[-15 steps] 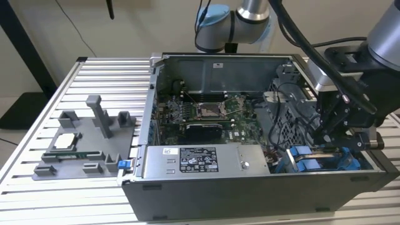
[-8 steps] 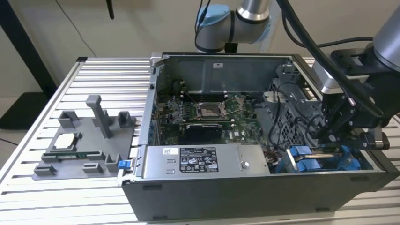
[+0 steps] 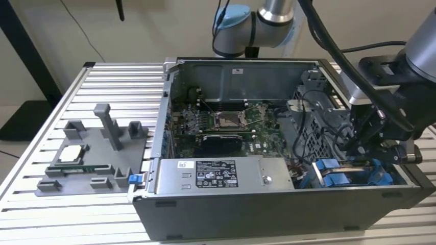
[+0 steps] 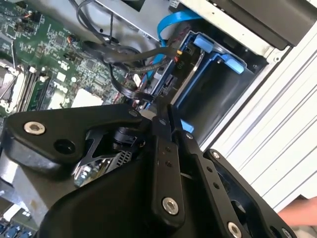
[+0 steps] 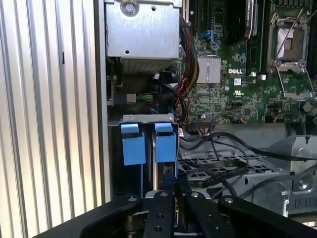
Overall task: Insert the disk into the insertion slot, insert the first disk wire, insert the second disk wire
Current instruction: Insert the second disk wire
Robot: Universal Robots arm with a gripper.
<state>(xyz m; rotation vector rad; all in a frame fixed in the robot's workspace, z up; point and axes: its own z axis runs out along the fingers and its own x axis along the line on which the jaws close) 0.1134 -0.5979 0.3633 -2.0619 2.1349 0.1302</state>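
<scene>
The disk's blue carrier (image 5: 166,143) sits upright inside the insertion slot (image 5: 148,118) of the drive cage, beside a second blue tab (image 5: 132,144). In the exterior view the blue carriers (image 3: 340,176) show at the case's front corner, on that view's right. My gripper (image 3: 360,148) reaches down into the case right behind them. Its fingers (image 5: 163,208) stand pressed together on a thin dark connector, the end of a black disk wire (image 4: 131,91). In the second wrist view the gripper (image 4: 166,119) hangs close to the blue frame (image 4: 218,57), with black cables running to its tips.
The open case holds a motherboard with a square CPU socket (image 3: 228,120), a grey labelled power-supply box (image 3: 225,176) and loose black cables (image 5: 223,158). A light blue flat cable (image 4: 171,25) loops above the cage. A grey fixture (image 3: 95,153) stands on the slatted table on the exterior view's left.
</scene>
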